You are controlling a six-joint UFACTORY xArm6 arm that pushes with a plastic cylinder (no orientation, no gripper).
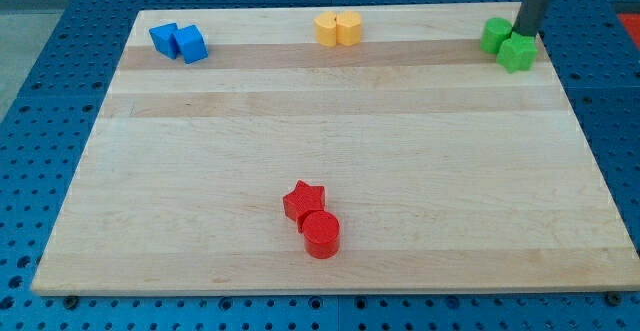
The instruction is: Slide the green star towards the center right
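Two green blocks sit touching at the board's top right corner. The left one (495, 34) looks like a green cylinder. The right one (517, 53) looks like the green star, slightly lower. My dark rod comes down from the view's top right. My tip (522, 35) rests at the upper edge of the green star, just right of the green cylinder and close against both. Whether it touches them cannot be told.
Two blue blocks (178, 42) sit together at the top left. Two yellow blocks (338, 29) sit together at the top middle. A red star (303, 201) and a red cylinder (321, 234) touch near the bottom middle. The wooden board (320, 121) lies on a blue perforated table.
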